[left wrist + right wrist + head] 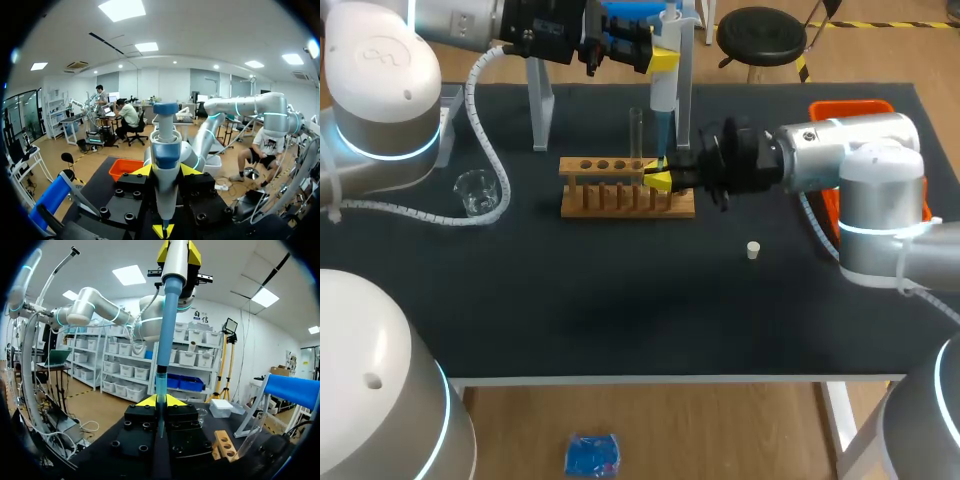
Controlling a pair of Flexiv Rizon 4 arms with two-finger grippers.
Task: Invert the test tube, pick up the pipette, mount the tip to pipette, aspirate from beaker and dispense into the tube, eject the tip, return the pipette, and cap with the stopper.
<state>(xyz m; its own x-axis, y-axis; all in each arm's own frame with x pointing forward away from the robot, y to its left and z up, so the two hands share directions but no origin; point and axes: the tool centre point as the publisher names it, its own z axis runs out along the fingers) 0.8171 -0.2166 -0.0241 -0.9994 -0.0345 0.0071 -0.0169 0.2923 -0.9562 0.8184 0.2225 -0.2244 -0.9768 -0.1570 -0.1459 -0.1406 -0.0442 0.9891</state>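
My left gripper is shut on the white and blue pipette, which it holds upright above the wooden rack; in the left wrist view the pipette stands between its fingers. Below, my right gripper is shut on a thin pipette tip right under the pipette's blue shaft. A clear test tube stands upright in the rack, just left of the tip. The glass beaker sits at the left. The small white stopper lies on the mat to the right.
The white pipette stand rises behind the rack at the back. An orange tray sits at the back right, behind my right arm. A black mat covers the table.
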